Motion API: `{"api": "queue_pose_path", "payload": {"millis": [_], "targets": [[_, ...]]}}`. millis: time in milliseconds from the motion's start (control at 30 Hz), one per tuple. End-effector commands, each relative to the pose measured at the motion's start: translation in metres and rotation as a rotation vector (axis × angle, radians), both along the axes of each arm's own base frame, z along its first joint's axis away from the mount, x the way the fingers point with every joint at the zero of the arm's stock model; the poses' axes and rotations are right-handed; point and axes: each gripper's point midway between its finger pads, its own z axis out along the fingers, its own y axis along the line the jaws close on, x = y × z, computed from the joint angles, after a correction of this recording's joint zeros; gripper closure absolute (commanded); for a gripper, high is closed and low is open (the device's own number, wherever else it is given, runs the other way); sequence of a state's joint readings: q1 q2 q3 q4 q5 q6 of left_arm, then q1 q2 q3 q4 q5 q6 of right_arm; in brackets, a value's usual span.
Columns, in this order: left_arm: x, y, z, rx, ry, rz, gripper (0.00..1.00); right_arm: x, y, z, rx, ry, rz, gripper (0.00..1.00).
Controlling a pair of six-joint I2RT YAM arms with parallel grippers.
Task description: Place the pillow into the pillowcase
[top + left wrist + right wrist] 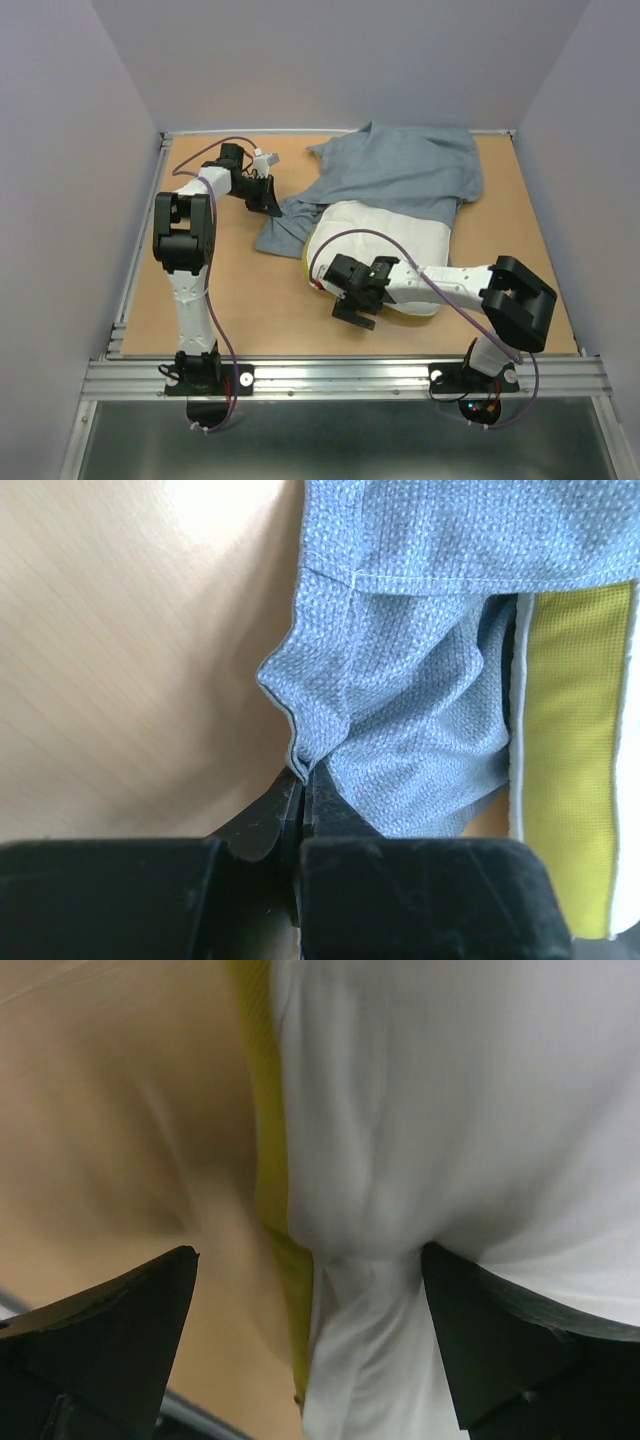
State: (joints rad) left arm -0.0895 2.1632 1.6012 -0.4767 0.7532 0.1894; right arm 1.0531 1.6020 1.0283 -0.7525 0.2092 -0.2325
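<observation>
Starting at the left gripper (303,798): clamped tight on a folded edge of the pillowcase (400,710), with the grey-blue weave bunched up right at the fingertips (260,830). Just to the right of that bunch in the wrist view, spotting the yellow band (578,760) of the pillow (390,235), lined up roughly with the fingers. Over to the right gripper (310,1255): spread wide and gripping nothing, with the fingers (130,1330) parked either side of a white bulge of pillow and a strip of the yellow band down its left. Can't tell from that blurry close-up whether either finger actually touches the fabric. Pulling back to the overhead view: got the pillow lying around mid-table, long axis running left to right with a slight tilt, yellow end pointing left and a bit toward the near edge, right by the open gripper. Can't say whether tucked under or into the pillowcase along the far side, only that covered by it there. As for the pillowcase, sprawled grey-blue side up over the far middle and far right of the table (250,300), long axis on a diagonal from far right to near left, with a narrow tail stretching down-left to the pinching gripper. Looks rumpled and floppy all over, not flat.
</observation>
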Motion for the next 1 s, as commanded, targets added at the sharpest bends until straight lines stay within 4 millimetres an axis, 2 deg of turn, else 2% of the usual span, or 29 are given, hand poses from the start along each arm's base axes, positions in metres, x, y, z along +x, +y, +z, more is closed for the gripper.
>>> {"api": "queue_pose_path", "payload": {"millis": [0,33,67,100,133,167,200,233,300,333,367,400,433,500,533,567,600,633,667,700,733,767,800,833,867,900,933,967], "targets": [[0.016,0.003,0.025,-0.029,-0.095,-0.012,0.91,0.039,0.002,-0.021,0.004,-0.211,-0.114,0.07],[0.017,0.002,0.032,-0.048,-0.119,-0.022,0.84,0.04,0.002,-0.023,-0.004,-0.216,-0.106,0.15],[0.014,0.004,0.034,-0.066,-0.121,-0.023,0.79,0.04,0.002,-0.028,-0.01,-0.21,-0.101,0.4],[0.014,0.001,0.052,-0.102,-0.176,-0.049,0.63,0.043,0.006,-0.026,-0.004,-0.211,-0.082,0.54],[0.012,0.0,0.059,-0.111,-0.199,-0.058,0.56,0.044,0.009,-0.024,0.005,-0.208,-0.069,0.71],[0.005,0.001,0.064,-0.113,-0.217,-0.073,0.52,0.047,0.014,-0.017,0.021,-0.219,-0.062,0.99],[0.004,0.002,0.076,-0.108,-0.286,-0.101,0.48,0.056,0.025,0.005,0.078,-0.247,-0.048,0.99],[-0.008,0.005,0.1,-0.094,-0.372,-0.123,0.38,0.063,0.032,0.022,0.126,-0.264,-0.048,0.99],[-0.02,0.012,0.125,-0.04,-0.501,-0.16,0.36,0.074,0.046,0.062,0.222,-0.297,-0.04,0.99],[-0.028,0.02,0.158,0.035,-0.668,-0.206,0.34,0.084,0.058,0.107,0.311,-0.354,-0.039,0.99],[-0.045,0.025,0.147,0.073,-0.678,-0.226,0.33,0.092,0.058,0.126,0.343,-0.378,-0.046,0.99],[-0.055,0.03,0.146,0.121,-0.727,-0.258,0.33,0.097,0.058,0.148,0.373,-0.407,-0.047,0.99],[-0.079,0.035,0.143,0.178,-0.806,-0.333,0.3,0.111,0.056,0.175,0.418,-0.447,-0.077,0.99],[-0.102,0.038,0.132,0.244,-0.879,-0.422,0.28,0.121,0.051,0.2,0.459,-0.47,-0.102,0.99],[-0.116,0.032,0.138,0.29,-0.958,-0.479,0.27,0.124,0.049,0.21,0.476,-0.484,-0.106,1.0],[-0.134,0.029,0.111,0.325,-0.972,-0.577,0.27,0.128,0.047,0.23,0.514,-0.508,-0.111,0.99],[-0.135,0.026,0.107,0.369,-1.024,-0.601,0.27,0.129,0.047,0.238,0.527,-0.519,-0.109,0.99],[-0.147,0.005,0.113,0.364,-1.108,-0.661,0.27,0.128,0.05,0.245,0.549,-0.517,-0.095,0.99],[-0.152,-0.004,0.109,0.366,-1.143,-0.68,0.27,0.128,0.05,0.25,0.559,-0.523,-0.091,0.99],[-0.163,-0.013,0.091,0.36,-1.149,-0.719,0.27,0.129,0.051,0.262,0.58,-0.542,-0.095,0.99],[-0.157,-0.025,0.1,0.376,-1.247,-0.716,0.25,0.13,0.051,0.267,0.585,-0.545,-0.103,0.99],[-0.171,-0.047,0.091,0.341,-1.277,-0.78,0.25,0.131,0.051,0.271,0.584,-0.553,-0.108,0.99],[-0.162,-0.058,0.101,0.365,-1.362,-0.768,0.25,0.133,0.051,0.283,0.602,-0.569,-0.111,0.99],[-0.162,-0.069,0.089,0.366,-1.358,-0.803,0.25,0.133,0.052,0.287,0.608,-0.572,-0.108,0.99],[-0.167,-0.088,0.091,0.34,-1.392,-0.843,0.24,0.132,0.053,0.291,0.618,-0.572,-0.103,0.99],[-0.163,-0.098,0.091,0.333,-1.403,-0.855,0.24,0.132,0.054,0.294,0.625,-0.571,-0.103,0.99],[-0.159,-0.109,0.073,0.335,-1.365,-0.897,0.24,0.131,0.054,0.299,0.629,-0.569,-0.109,1.0],[-0.153,-0.126,0.082,0.324,-1.388,-0.912,0.24,0.131,0.054,0.3,0.632,-0.565,-0.113,1.0]]}}
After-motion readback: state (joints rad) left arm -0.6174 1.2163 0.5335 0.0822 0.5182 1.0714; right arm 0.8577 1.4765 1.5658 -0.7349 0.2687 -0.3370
